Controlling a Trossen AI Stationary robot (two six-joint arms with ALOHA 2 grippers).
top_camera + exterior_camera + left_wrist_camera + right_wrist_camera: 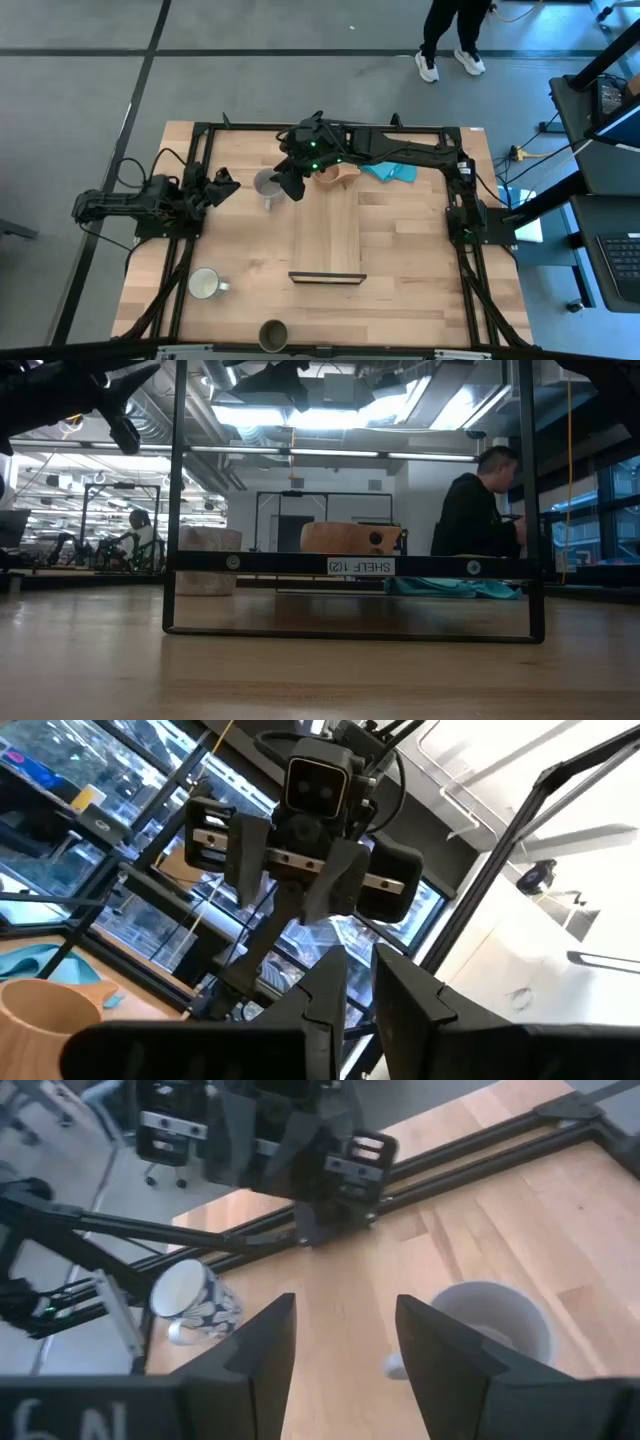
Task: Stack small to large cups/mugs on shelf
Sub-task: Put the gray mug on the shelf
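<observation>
Grey mug [268, 184], stiff, breakable, likely light
Right gripper [291, 186] above it, jaws apart; take by rim

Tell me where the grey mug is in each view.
High: grey mug left of the shelf's far end.
Low: mug behind the shelf's left part.
Left wrist: not in it.
Right wrist: mug just ahead of the right gripper.
Shared landmark: tan wooden cup, high and low.
</observation>
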